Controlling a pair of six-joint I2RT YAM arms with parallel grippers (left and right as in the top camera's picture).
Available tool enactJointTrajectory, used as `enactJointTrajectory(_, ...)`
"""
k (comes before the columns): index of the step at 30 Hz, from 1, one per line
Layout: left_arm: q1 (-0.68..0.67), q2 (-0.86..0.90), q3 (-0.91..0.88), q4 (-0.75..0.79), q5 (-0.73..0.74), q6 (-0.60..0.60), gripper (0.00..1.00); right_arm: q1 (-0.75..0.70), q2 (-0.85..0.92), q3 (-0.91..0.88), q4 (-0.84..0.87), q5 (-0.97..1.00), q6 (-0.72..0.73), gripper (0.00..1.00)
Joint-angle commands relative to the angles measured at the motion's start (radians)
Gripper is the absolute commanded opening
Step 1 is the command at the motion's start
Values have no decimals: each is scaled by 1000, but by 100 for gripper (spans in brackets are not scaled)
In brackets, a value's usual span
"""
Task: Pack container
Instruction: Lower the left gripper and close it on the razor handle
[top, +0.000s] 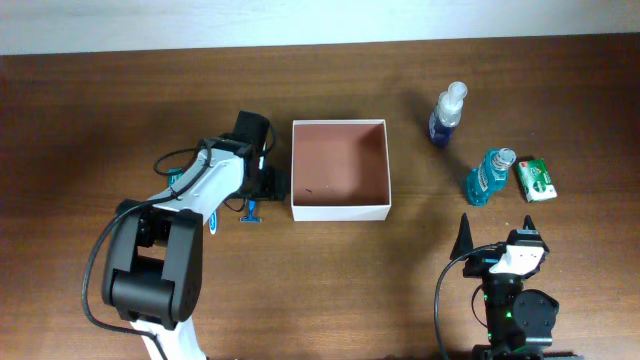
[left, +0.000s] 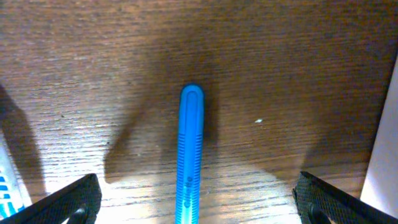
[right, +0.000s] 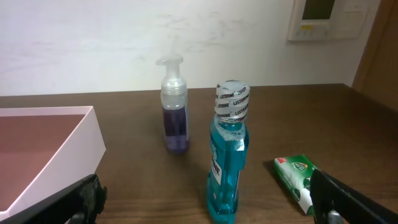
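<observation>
The container (top: 340, 205) is a square, shallow white box with a pinkish-brown inside, at the table's middle. My left gripper (top: 260, 186) is just left of it, low over the table. In the left wrist view it (left: 196, 208) is open, with a blue ribbed handle (left: 191, 149) lying between the fingers and not gripped. The handle (top: 251, 211) also shows overhead. My right gripper (top: 497, 242) is at the front right, open and empty (right: 214, 208). It faces a blue mouthwash bottle (right: 227, 162), a purple pump bottle (right: 174, 118), a green packet (right: 295, 179) and the container's wall (right: 68, 146).
Overhead, the pump bottle (top: 447, 115), the mouthwash bottle (top: 489, 176) and the green packet (top: 536, 180) stand right of the container. A white and blue toothbrush (top: 213, 222) lies by the left arm and shows at the left wrist view's edge (left: 7, 183).
</observation>
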Motion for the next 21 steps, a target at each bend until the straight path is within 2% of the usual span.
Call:
enactJointTrajectory(1, 6, 20, -12, -5, 17, -16, 99, -6, -6, -5, -8, 9, 1, 98)
enactJointTrajectory(7, 6, 20, -29, 0, 42, -16, 99, -6, -6, -5, -8, 9, 1, 98)
enactJointTrajectory(13, 6, 20, -37, 0, 59, -16, 92, -6, -6, -5, -8, 9, 1, 98)
enactJointTrajectory(15, 6, 20, -37, 0, 61, -16, 89, -6, -6, -5, -8, 9, 1, 98)
enactJointTrajectory(21, 6, 20, -37, -1, 60, -16, 72, -6, -6, -5, -8, 9, 1, 98)
